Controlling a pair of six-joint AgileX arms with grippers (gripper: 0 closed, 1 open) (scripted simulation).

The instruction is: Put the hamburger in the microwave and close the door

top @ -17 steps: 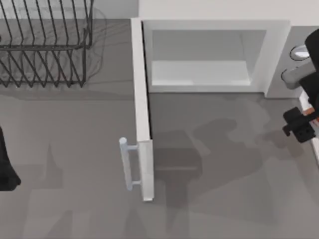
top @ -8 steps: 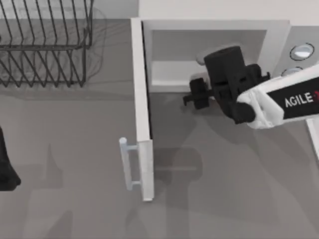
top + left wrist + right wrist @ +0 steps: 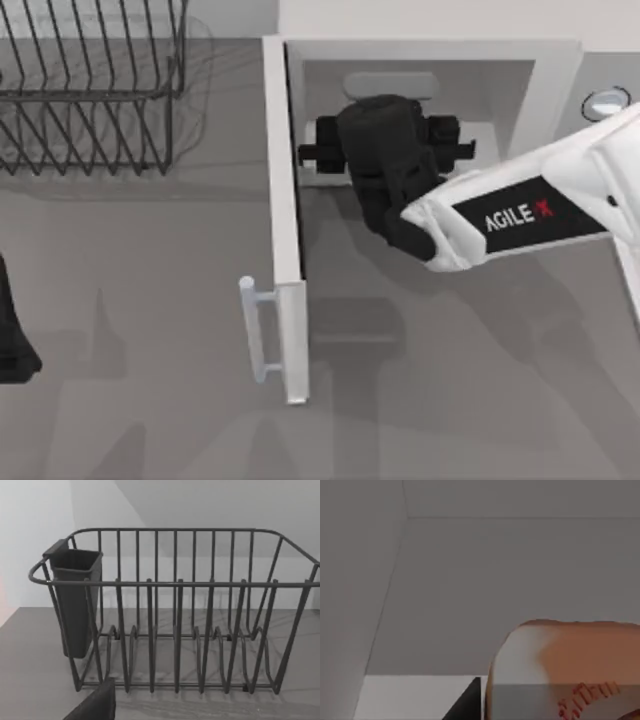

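Observation:
The white microwave (image 3: 555, 110) stands at the back with its door (image 3: 285, 220) swung open toward the front. My right gripper (image 3: 385, 140) reaches into the left half of the cavity, its black body covering the cavity floor there. In the right wrist view the hamburger (image 3: 570, 655), orange-brown with a pale side, sits very close to the camera against the pale cavity walls (image 3: 495, 580), held in the shut gripper. My left gripper (image 3: 10, 340) is parked at the table's left edge.
A black wire dish rack (image 3: 90, 90) stands at the back left; the left wrist view faces the dish rack (image 3: 175, 620) and its dark cutlery cup (image 3: 75, 600). The door's silver handle (image 3: 255, 330) sticks out to the left. A silver knob (image 3: 605, 102) is on the microwave's right panel.
My right arm has swept in from the table's right edge to the left and back, carrying the hamburger into the microwave cavity. The door and the left arm have not moved.

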